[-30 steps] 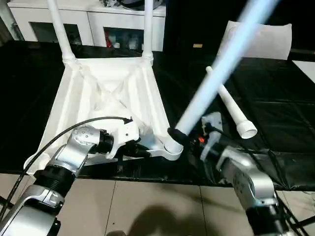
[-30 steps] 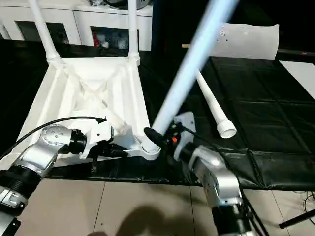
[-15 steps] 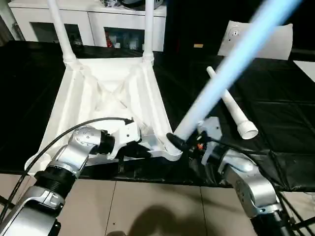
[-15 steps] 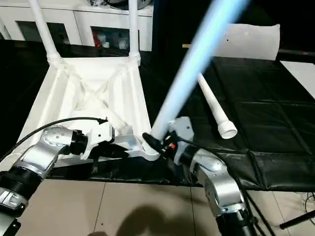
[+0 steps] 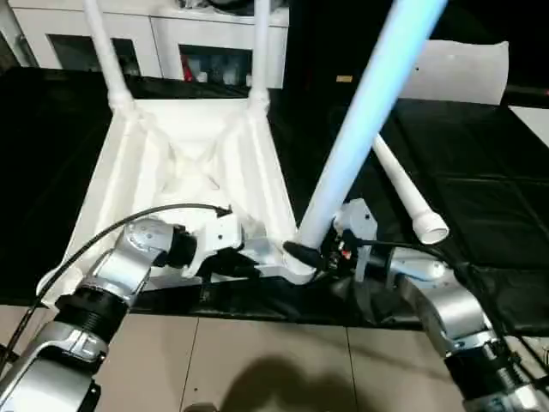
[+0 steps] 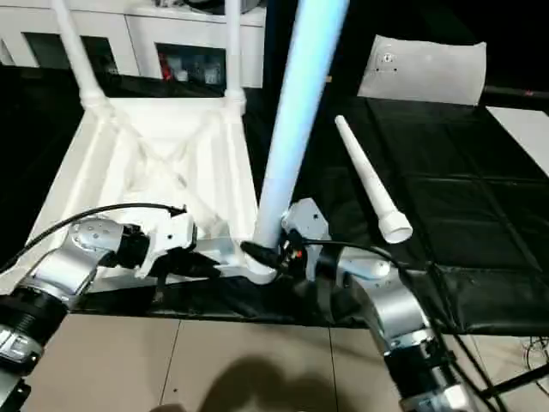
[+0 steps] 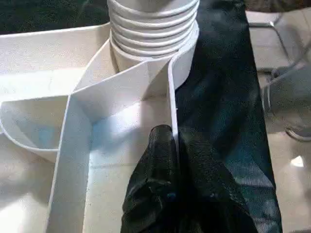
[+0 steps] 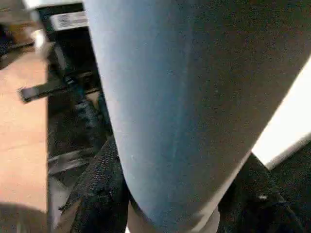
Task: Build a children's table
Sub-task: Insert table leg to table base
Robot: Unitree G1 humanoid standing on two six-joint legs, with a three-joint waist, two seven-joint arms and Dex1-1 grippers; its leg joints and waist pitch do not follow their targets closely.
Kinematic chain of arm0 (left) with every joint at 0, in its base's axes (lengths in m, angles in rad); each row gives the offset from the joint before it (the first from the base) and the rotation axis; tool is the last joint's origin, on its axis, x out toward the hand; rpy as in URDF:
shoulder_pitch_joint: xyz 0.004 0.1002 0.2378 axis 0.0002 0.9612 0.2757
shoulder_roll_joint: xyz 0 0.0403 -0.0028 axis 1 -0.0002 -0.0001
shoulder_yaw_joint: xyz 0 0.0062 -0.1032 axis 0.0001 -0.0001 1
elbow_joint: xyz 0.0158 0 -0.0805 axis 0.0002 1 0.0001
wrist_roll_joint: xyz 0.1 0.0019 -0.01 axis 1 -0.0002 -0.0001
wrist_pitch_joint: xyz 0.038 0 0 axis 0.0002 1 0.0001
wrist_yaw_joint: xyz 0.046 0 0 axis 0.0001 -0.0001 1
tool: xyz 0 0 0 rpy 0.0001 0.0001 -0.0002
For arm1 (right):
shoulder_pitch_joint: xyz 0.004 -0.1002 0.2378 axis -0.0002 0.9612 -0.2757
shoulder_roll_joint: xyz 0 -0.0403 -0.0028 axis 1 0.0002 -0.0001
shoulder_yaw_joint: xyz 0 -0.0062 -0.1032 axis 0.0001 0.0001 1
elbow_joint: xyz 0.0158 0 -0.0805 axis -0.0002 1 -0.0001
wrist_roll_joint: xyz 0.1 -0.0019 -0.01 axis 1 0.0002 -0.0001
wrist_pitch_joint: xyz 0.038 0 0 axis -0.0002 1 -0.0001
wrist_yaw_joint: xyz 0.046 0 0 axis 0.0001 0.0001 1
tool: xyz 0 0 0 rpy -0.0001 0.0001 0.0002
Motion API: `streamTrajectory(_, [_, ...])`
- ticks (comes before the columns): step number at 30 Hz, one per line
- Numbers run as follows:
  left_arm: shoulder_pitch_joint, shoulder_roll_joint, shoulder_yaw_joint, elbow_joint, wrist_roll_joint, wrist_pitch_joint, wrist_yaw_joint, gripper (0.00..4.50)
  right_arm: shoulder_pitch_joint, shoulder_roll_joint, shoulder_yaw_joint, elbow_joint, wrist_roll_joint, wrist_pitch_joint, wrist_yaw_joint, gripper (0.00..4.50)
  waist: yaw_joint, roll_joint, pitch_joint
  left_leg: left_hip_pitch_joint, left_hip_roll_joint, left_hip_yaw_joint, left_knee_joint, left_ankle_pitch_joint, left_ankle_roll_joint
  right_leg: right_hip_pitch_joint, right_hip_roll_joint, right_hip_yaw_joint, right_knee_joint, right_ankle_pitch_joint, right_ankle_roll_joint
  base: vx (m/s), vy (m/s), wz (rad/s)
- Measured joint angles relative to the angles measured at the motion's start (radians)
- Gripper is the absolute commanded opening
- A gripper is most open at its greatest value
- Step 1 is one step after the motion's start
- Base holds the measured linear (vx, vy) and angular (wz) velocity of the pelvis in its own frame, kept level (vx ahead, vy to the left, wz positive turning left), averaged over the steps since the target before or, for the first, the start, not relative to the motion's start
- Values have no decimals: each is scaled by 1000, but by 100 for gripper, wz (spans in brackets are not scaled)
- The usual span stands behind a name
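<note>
Tabletop (image 5: 184,163): white plastic, underside crossed with ribs. Two legs (image 5: 107,51) at its far corners: white. Leg (image 5: 360,120) at its near right corner: white, tinted pale blue. Loose leg (image 5: 403,184) to its right: white. Table (image 5: 480,197) covering beneath: black, creased in squares. End effector fingers (image 7: 163,160): black. Forearms: silver. Cabinets (image 5: 163,34) beyond: white.

Both head eyes look forward and down over the silver forearms, sharing the upturned tabletop (image 5: 184,163) on the black surface. The left wrist camera sits tight along its fingers (image 7: 163,160) at the tabletop's rim. The right wrist camera presses right against the held leg (image 8: 180,97).
</note>
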Motion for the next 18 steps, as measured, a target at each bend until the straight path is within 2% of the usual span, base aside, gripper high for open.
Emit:
streamTrajectory(6, [-42, 2, -14, 38, 32, -28, -13, 0, -18, -1, 0, 22, -3, -14, 41, 191, -6, -3, 2, 1, 0, 2, -1, -1, 2, 0, 0, 1, -3, 0, 0, 0, 0, 0])
streamTrajectory(12, [-43, 13, -11, 38, 33, -14, -13, 0, -37, 21, 5, 54, -9, -24, 43, 191, -20, -3, 4, 5, 0, 2, -3, -1, 1, 2, 0, 1, -2, 0, 0, 0, 0, 0])
streamTrajectory(16, [25, 52, 26, -59, 17, 50, 2, 0, -46, 63, 10, 82, -18, -48, 25, 191, -35, -3, 6, 11, 0, 6, -11, 0, -1, 3, 0, 2, -3, 0, 0, 0, 0, 0])
streamTrajectory(18, [110, 83, 67, -180, 7, 125, 43, 0, -64, 109, 20, 120, -21, -70, -24, 191, -58, -5, 6, 14, 1, 8, -14, 1, -2, 2, 1, 4, -4, 0, -1, 0, 0, 0])
